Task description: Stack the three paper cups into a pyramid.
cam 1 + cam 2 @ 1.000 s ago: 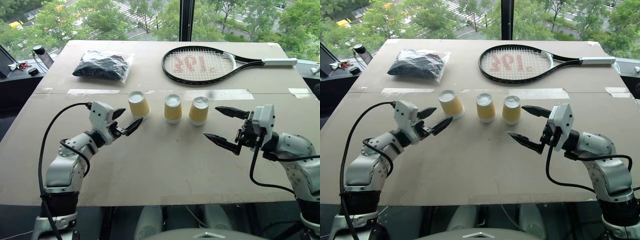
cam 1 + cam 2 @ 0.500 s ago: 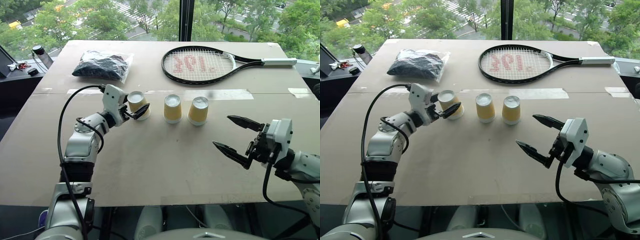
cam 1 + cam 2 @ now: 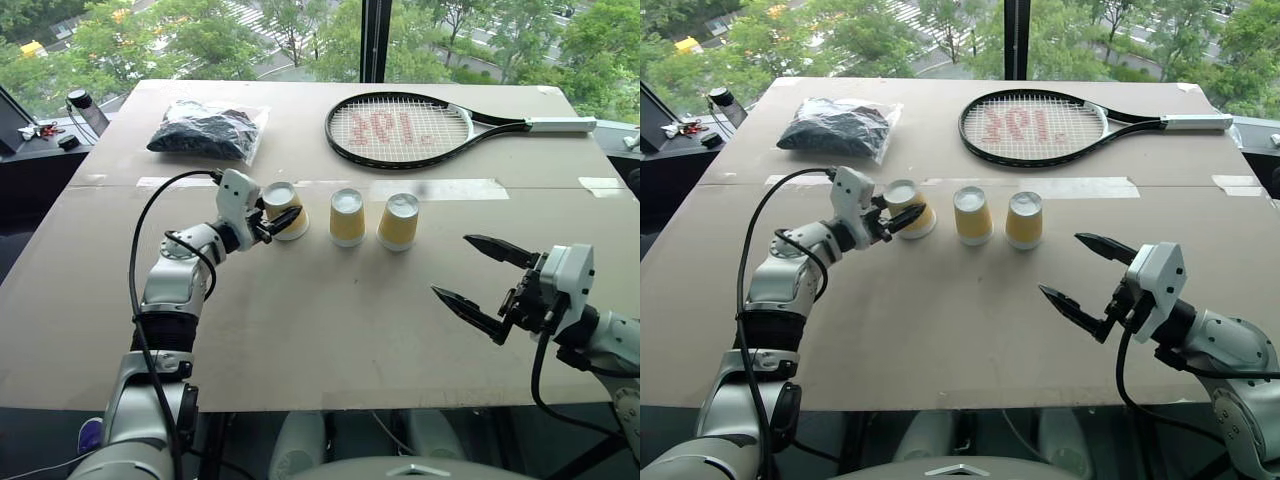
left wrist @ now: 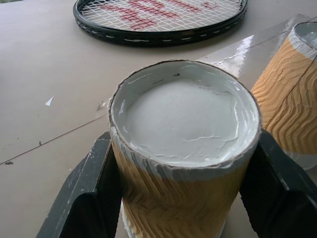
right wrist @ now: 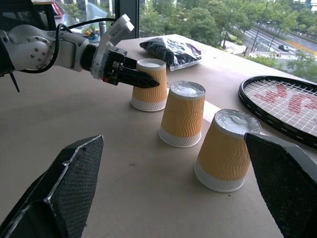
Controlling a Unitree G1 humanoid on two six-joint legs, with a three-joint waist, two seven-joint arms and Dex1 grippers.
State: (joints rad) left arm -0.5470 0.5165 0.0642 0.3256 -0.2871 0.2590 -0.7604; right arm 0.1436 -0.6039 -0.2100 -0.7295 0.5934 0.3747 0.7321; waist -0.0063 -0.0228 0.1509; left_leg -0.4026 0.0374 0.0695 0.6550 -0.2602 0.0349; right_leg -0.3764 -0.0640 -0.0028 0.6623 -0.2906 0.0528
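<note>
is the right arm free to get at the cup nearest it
Probably yes. The right gripper is open and holds nothing, and bare table lies between it and the nearest cup; the left gripper is on the far cup.

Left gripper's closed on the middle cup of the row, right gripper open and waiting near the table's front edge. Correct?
Not quite. The left gripper is closed on the leftmost cup, not the middle cup; the right wrist view shows its fingers clamping the end cup. The right gripper is open near the front edge, as you said.

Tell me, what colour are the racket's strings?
White, with red marks on the tennis racket; the left eye view shows it best.
</note>
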